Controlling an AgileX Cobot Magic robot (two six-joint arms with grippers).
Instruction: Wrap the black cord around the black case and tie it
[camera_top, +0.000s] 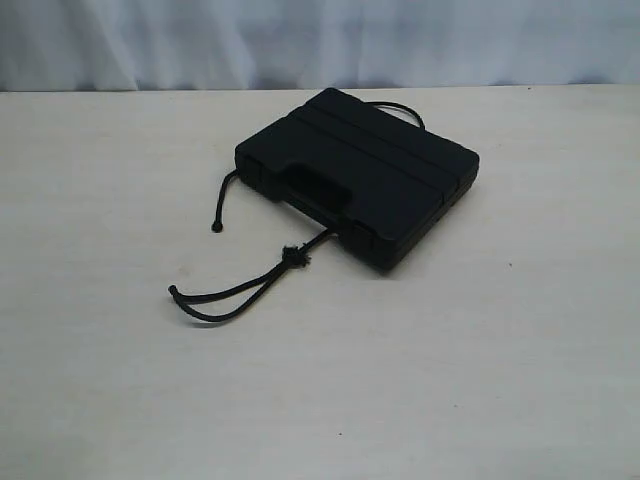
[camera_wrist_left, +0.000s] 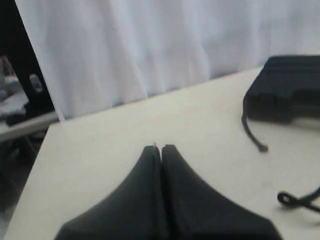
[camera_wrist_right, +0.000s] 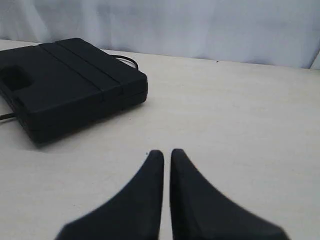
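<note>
The black case (camera_top: 360, 165) lies flat on the table, its handle slot facing front left. The black cord (camera_top: 250, 285) passes under it: a doubled length with a frayed knot (camera_top: 294, 257) trails out front left, one knotted end (camera_top: 217, 226) lies left of the case, and a loop shows behind its far edge. Neither gripper appears in the exterior view. My left gripper (camera_wrist_left: 161, 147) is shut and empty, well away from the case (camera_wrist_left: 285, 87) and the cord end (camera_wrist_left: 252, 137). My right gripper (camera_wrist_right: 162, 152) is shut and empty, short of the case (camera_wrist_right: 65, 85).
The pale table (camera_top: 500, 350) extends on all sides of the case. A white curtain (camera_top: 300, 40) hangs behind its far edge. In the left wrist view the table's side edge (camera_wrist_left: 30, 175) drops off, with dark equipment (camera_wrist_left: 20, 100) beyond it.
</note>
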